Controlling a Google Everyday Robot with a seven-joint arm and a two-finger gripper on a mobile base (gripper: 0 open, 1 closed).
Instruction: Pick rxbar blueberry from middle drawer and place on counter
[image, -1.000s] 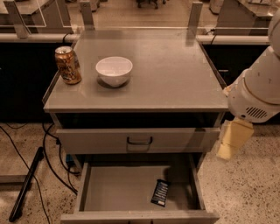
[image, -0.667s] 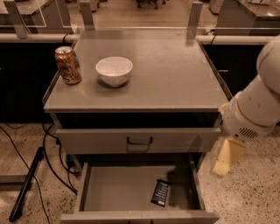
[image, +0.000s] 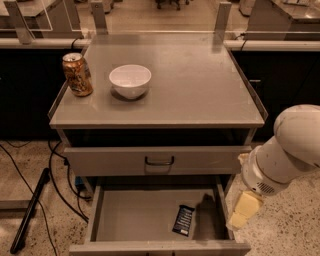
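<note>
The hand (image: 243, 211) hangs outside the right wall of the drawer (image: 140, 216), spread or pressed together I cannot tell. Lowering from here risks hitting that wall and missing the snack bar (image: 183, 220).

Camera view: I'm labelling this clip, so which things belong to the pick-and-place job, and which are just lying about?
Job: rxbar blueberry in the open middle drawer; counter; gripper, beside the drawer's right wall.
Lying about: drink can and white bowl on the counter; upper drawer front.
</note>
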